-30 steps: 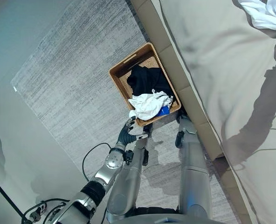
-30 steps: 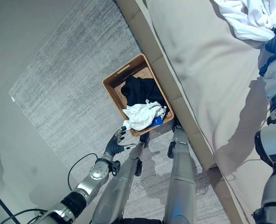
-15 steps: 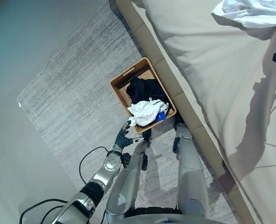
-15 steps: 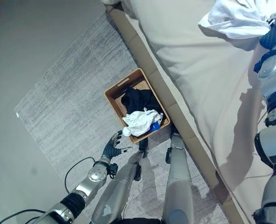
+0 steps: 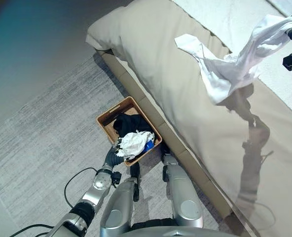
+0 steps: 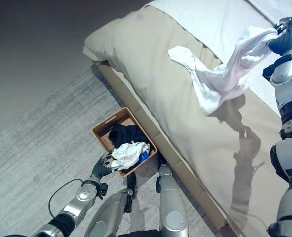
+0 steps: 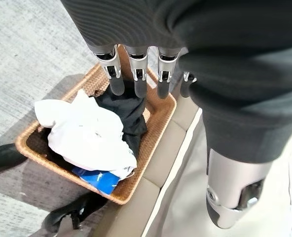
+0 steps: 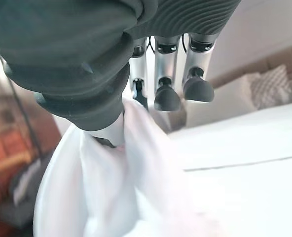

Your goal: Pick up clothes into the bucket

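Observation:
A white garment hangs in the air above the bed, stretched down from my right hand, which is raised at the upper right and shut on its top end. The right wrist view has the white cloth pinched between thumb and curled fingers. A wicker basket sits on the rug against the bed's side. It holds a black garment, a crumpled white garment and something blue. My left hand is at the basket's near corner, its fingers straight over the basket rim.
The bed with a beige cover runs diagonally from upper left to lower right, with a lighter spread at its far side. A grey rug covers the floor left of the basket. Pillows lie at the bed's far end.
The camera has tilted, taking in more of the bed. My right hand has lifted the white garment off the bed. My left hand now hovers above the basket's corner.

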You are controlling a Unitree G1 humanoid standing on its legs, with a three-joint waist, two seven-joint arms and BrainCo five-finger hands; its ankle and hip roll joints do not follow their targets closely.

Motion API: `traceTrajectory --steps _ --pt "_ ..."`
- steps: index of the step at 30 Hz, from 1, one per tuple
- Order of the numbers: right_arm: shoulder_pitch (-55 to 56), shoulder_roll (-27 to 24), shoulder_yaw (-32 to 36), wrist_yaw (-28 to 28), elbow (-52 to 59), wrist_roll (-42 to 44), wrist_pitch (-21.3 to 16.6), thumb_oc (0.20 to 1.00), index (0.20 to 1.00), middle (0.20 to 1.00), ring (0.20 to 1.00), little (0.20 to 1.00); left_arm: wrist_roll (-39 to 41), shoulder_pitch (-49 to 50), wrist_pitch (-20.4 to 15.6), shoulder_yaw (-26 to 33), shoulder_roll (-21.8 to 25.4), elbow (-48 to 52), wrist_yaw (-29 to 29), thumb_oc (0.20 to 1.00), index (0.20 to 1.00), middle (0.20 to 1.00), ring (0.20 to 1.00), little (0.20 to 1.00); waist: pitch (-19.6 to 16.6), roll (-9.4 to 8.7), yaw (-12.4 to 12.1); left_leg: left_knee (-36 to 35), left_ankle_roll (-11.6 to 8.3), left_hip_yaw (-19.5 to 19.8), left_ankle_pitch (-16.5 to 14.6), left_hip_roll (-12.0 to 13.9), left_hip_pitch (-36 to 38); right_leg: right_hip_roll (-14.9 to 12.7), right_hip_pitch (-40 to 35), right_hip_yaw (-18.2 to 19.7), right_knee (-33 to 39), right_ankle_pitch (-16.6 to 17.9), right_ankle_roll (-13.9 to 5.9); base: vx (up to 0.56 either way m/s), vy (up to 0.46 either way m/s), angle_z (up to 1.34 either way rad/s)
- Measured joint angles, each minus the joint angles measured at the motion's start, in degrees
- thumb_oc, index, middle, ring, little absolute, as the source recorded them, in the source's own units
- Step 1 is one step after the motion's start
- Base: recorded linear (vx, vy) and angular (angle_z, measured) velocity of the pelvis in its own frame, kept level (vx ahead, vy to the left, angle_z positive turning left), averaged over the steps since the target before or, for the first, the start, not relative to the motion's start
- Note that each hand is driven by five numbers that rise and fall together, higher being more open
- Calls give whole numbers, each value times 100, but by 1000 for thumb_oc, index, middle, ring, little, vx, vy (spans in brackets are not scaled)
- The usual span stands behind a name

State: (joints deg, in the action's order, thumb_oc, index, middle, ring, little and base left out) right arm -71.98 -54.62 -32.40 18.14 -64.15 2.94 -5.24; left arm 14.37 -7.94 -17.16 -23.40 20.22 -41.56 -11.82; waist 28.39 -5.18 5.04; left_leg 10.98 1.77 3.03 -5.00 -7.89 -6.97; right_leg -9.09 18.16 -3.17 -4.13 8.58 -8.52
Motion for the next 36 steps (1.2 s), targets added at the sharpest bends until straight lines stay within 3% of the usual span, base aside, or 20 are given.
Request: traceTrajectory --steps 1,2,7,11,13,19,22,23,24,25,26,27,28,32,33,36 --pt "115 0 28 -33 39 0 -28 200 200 200 200 200 0 76 1 11 102 22 20 1000 1000 1000 1000 1000 -72 8 -21 -40 53 -3 31 -4 -1 -13 -7 -21 33 -115 -155 5 31 -5" --pt "173 -1 35 -141 85 -2 -30 200 200 200 200 200 -6 141 5 48 182 25 70 1000 1000 1000 1000 1000 -90 0 -45 -92 97 -26 66 -10 26 -34 -16 -36 37 -134 -181 2 40 -4" --pt "307 21 75 -275 79 -8 -33 200 200 200 200 200 -10 329 9 46 225 16 109 1000 1000 1000 1000 1000 -122 5 -138 -83 109 -64 81 -92 50 -120 -42 -34 25 -46 -168 5 16 5" --pt "529 75 386 -271 99 -54 -31 200 200 200 200 200 -12 447 11 50 224 36 118 1000 1000 1000 1000 1000 -147 9 -173 -31 64 11 64 -163 138 -142 -169 -36 31 278 -4 0 23 11" --pt "660 71 598 -237 269 -66 -24 200 200 200 200 200 -11 488 16 109 226 174 121 1000 1000 1000 1000 1000 -204 2 -160 -25 59 18 58 -164 147 -130 -183 -39 37 436 183 18 35 0" --pt "844 -30 787 7 968 -220 14 200 200 200 200 200 21 387 20 266 353 1231 344 1000 1000 1000 1000 1000 -387 -2 -134 -43 97 -18 -21 -164 451 -115 -438 -12 51 516 213 52 66 -7" --pt "857 -92 804 63 1385 -353 45 200 200 200 200 200 230 336 117 338 584 2247 512 1000 1000 1000 1000 1000 -528 -43 -153 5 177 -276 -72 -160 623 -51 -576 229 140 664 38 28 99 -39" --pt "853 -89 801 69 1470 -355 34 200 200 200 200 200 277 279 111 426 708 2670 567 1000 1000 1000 1000 1000 -542 -42 -174 -14 230 -378 -108 -123 726 -49 -670 283 181 743 -122 4 94 -46" --pt "837 -90 729 59 1435 -354 44 200 200 200 200 200 295 165 104 516 947 3108 618 1000 1000 1000 1000 1000 -617 -120 -159 -20 268 -498 -133 -117 801 -35 -716 319 287 802 -469 -46 73 -47" --pt "837 -80 687 50 1440 -355 49 200 200 200 200 200 331 123 78 558 1076 3227 637 1000 1000 1000 1000 1000 -677 -176 -190 -31 280 -593 -140 -109 807 -80 -735 348 319 586 -627 -23 50 -61" --pt "735 -87 504 -16 1432 -353 82 200 200 200 200 200 426 -137 162 663 1284 3364 693 1000 1000 1000 1000 1000 -764 -289 -101 12 328 -747 -176 -118 866 -28 -739 373 305 272 -541 -39 49 -47" --pt "685 -75 456 -61 1462 -355 82 200 200 200 200 200 501 -272 164 682 1378 3392 708 1000 1000 1000 1000 1000 -789 -314 -147 -12 334 -767 -179 -107 884 -44 -756 385 320 187 -601 -38 51 -54" --pt "659 -76 411 -100 1555 -349 92 200 200 200 200 200 580 -541 201 752 1434 3432 739 1000 1000 1000 1000 1000 -886 -344 -25 -42 348 -850 -181 -64 960 42 -749 368 282 14 -600 -60 82 -47" --pt "557 -42 188 -353 1931 -325 106 200 200 200 200 200 1011 -1466 286 542 1684 3931 890 1000 1000 1000 1000 1000 -1065 -516 69 -178 395 -1154 -212 11 1266 99 -864 448 225 -48 -602 -46 39 -48" --pt "559 -29 115 -414 2089 -279 106 200 200 200 200 200 1162 -1826 276 390 1671 3976 950 1000 1000 1000 1000 1000 -1173 -526 54 -249 403 -1370 -207 97 1338 116 -678 488 -155 -28 -556 -81 25 -50" --pt "559 -7 35 -537 2553 -96 102 200 200 200 200 200 1375 -2349 293 -68 1692 3922 971 1000 1000 1000 1000 1000 -1343 -684 102 -148 323 -1550 -305 2 1479 53 -750 405 -138 75 -541 -78 24 -60"
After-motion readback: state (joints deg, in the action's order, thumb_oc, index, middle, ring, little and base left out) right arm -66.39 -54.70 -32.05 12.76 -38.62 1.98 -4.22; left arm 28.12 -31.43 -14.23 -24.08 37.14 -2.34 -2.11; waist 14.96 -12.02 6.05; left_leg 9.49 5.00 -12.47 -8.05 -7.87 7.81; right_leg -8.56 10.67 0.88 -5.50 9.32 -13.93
